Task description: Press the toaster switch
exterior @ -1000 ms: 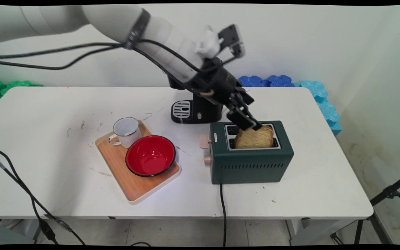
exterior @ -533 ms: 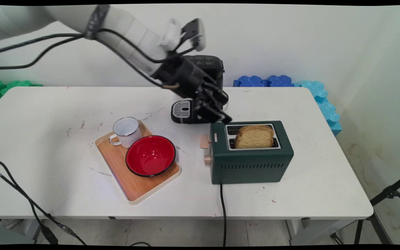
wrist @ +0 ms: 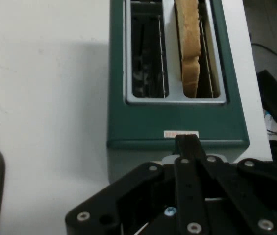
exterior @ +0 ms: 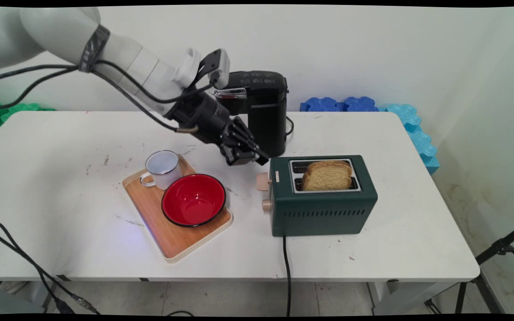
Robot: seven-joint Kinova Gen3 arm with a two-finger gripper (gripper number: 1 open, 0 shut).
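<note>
Green toaster [exterior: 323, 203], one, holding one bread slice [exterior: 327, 175]; hand [exterior: 244, 157] empty, fingers together, beside its lever end. One mug [exterior: 162, 168], one red bowl [exterior: 193, 199], one tray [exterior: 175, 237].

Toasters: we count one, green [exterior: 322, 205] [wrist: 177, 120].
Bread slices: one [exterior: 327, 175] [wrist: 188, 44].
Coffee machines: one [exterior: 261, 111].
Bowls: one, red [exterior: 193, 200].
Mugs: one [exterior: 162, 169].
Trays: one [exterior: 172, 243].
Tables: one [exterior: 395, 232].

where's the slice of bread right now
In the main view the bread stands in the near slot of the green toaster, right of the red bowl.
</note>
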